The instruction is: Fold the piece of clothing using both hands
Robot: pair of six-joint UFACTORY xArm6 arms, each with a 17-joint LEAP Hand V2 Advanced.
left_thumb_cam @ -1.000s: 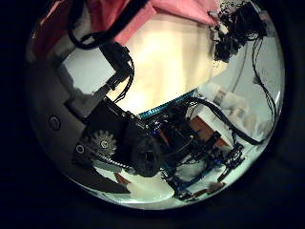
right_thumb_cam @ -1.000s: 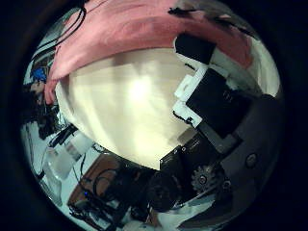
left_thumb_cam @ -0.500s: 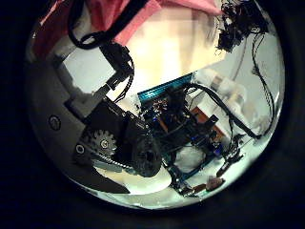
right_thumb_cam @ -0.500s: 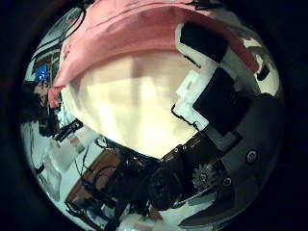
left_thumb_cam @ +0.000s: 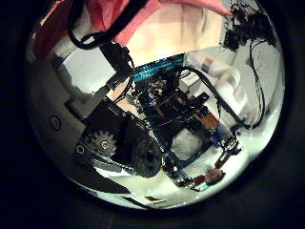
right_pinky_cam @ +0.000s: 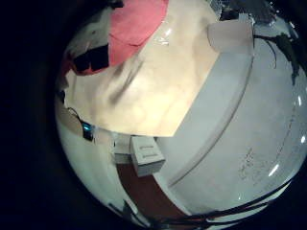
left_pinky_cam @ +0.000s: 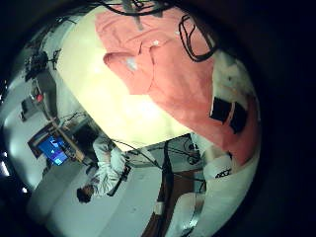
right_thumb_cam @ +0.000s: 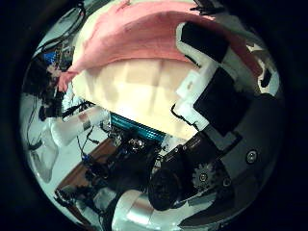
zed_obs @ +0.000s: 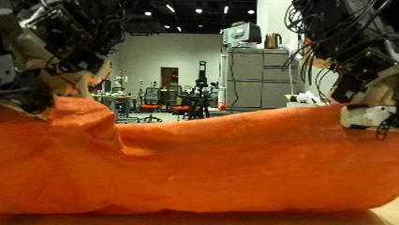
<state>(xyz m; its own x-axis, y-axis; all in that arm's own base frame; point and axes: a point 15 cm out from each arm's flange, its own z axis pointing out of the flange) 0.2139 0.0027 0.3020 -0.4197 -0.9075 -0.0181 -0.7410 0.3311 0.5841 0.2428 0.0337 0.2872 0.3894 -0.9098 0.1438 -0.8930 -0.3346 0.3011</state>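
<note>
Orange clothing (zed_obs: 212,159) hangs across the whole outside view as a wide sheet, its top edge sagging between the two hands and its lower edge just above the pale table (zed_obs: 375,215). The left hand (zed_obs: 56,52) has one upper corner, with cloth bunched up over its fingers, and the right hand (zed_obs: 362,80) has the other, white fingertips (zed_obs: 365,116) pressed at the cloth's edge; both appear closed on the fabric, though the grip itself is partly hidden. In the left little finger side palm view the garment (left_pinky_cam: 168,64) spreads over the table (left_pinky_cam: 99,89) beside that hand's fingers (left_pinky_cam: 229,111). Compared with a second ago, both thumb side palm views have swung: less tabletop now shows under each palm, and room clutter with teal-edged equipment (right_thumb_cam: 135,125) fills more of them, which tells that the cameras have moved. Cloth (right_thumb_cam: 144,38) lies as a narrower band past the right hand's fingers (right_thumb_cam: 207,43).
</note>
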